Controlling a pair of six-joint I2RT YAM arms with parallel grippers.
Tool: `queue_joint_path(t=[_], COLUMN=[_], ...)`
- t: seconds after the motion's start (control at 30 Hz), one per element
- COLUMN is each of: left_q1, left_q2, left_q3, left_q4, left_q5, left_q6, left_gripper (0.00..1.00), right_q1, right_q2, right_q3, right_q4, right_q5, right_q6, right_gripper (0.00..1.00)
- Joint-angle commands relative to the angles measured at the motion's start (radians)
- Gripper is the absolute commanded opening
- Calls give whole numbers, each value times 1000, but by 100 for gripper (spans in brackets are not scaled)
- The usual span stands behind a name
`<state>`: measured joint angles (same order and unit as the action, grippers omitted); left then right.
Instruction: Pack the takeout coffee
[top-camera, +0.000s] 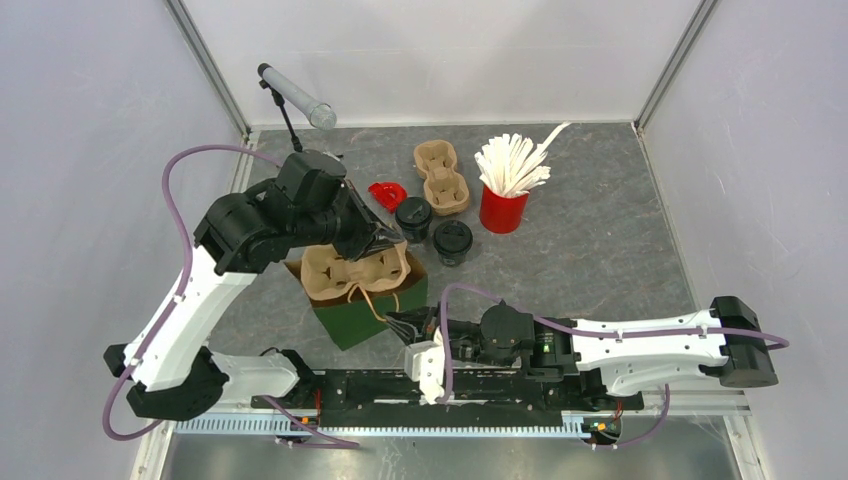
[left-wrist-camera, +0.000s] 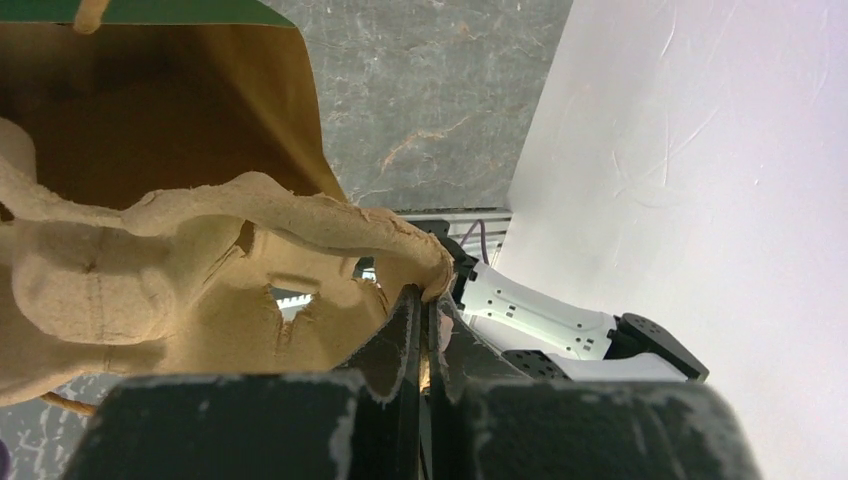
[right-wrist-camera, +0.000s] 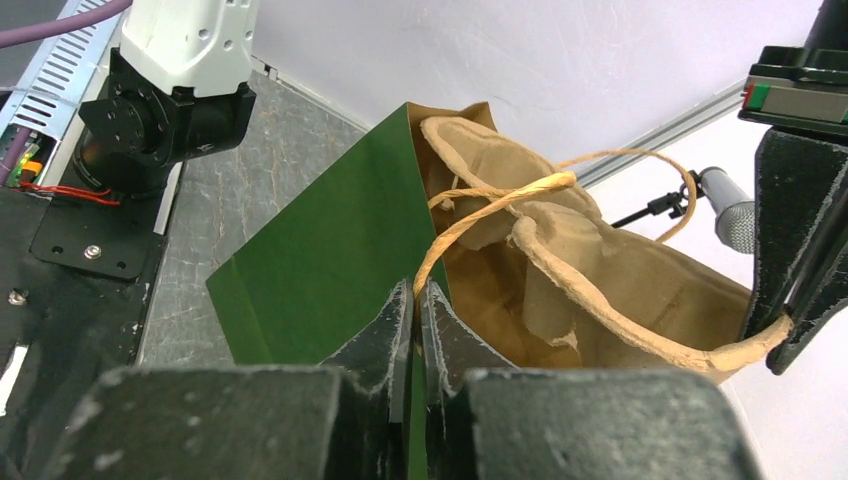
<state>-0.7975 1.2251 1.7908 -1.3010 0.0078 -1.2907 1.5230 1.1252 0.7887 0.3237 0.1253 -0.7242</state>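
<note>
Grey marbled tabletop (top-camera: 600, 230), white walls (top-camera: 430, 50). I see the left gripper (left-wrist-camera: 425, 310) clamped on the cup carrier (left-wrist-camera: 150, 280) at the mouth of the green bag (right-wrist-camera: 320, 270); the right gripper (right-wrist-camera: 415, 300) pinches its handle.

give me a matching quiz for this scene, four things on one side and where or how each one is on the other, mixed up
Things:
1 green bag
2 red cup
3 lidded coffee cups
4 carrier in the bag's mouth

States:
a pinched by the left hand
b holds white sticks
c handle pinched by the right hand
d standing on the table beyond the bag

Pairs: 1-c, 2-b, 3-d, 4-a
</note>
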Motion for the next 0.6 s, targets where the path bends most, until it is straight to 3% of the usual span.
queue_joint_path(t=[0.0, 0.43, 0.57], left_q1=[4, 4, 4], left_q2=[-45, -146, -141], left_q3=[-52, -134, -129], left_q4=[51, 223, 166], left_q5=[-29, -147, -178], left_q6=[-136, -345, -328], left_gripper=[2, 2, 2], right_q1=[-6, -20, -23], right_q2=[9, 20, 20], right_q3=[38, 31, 37], right_q4=[29, 38, 39], right_q5=[18, -2, -1], right_q6=[43, 61, 61], right_gripper=[7, 5, 6])
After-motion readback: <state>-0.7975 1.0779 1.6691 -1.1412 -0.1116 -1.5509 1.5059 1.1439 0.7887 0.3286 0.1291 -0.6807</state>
